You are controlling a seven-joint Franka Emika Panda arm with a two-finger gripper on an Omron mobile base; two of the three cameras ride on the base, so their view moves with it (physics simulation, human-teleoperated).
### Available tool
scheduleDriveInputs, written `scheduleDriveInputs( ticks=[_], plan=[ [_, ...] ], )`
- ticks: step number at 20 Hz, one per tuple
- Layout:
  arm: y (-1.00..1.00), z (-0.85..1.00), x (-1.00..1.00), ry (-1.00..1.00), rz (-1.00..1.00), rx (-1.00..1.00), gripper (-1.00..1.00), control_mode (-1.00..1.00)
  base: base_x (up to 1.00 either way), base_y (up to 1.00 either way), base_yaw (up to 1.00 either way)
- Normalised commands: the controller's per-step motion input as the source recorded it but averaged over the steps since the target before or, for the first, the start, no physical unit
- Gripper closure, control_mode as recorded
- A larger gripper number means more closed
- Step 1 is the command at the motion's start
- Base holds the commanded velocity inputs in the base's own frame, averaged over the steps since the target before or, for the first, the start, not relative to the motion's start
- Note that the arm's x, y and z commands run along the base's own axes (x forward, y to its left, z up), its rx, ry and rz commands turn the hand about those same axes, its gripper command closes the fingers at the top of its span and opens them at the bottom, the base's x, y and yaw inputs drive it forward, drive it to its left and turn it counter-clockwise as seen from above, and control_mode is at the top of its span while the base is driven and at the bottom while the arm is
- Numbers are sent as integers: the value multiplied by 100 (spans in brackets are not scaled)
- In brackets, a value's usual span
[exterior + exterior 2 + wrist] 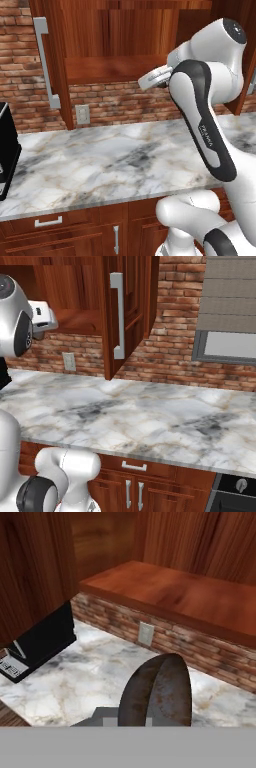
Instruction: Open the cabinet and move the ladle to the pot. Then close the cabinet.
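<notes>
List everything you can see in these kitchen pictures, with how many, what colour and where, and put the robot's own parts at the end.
cabinet: one, reddish-brown wood, on the wall above the counter, both doors open, the shelf bare where it shows
door handles: two, silver vertical bars, one on each open door
ladle: one, dark rusty grey bowl, close in front of the hand camera, over the counter just outside the cabinet
counter: one, white-grey marble, below the cabinet
brick wall: red-brown, behind the counter
wall outlet: one, pale, on the brick under the cabinet
black appliance: one, at the counter's left end
range hood: one, grey, on the right
lower drawers: reddish-brown, short silver handles
arm: one, white with dark joints
gripper: one, shut on the ladle
</notes>
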Motion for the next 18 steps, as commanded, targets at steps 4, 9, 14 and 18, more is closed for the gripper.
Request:
scheduleDriveInputs(
  ticks=[4, 9, 14, 18],
  plan=[
    [-8, -20, -19, 0, -6, 0, 100, -100, 0, 0, 0],
    [-10, -12, -13, 1, -11, 0, 100, -100, 0, 0, 0],
    [-18, -6, -8, 6, -13, 0, 100, -100, 0, 0, 0],
    [-18, -7, -3, 9, -12, 0, 100, -100, 0, 0, 0]
  ],
)
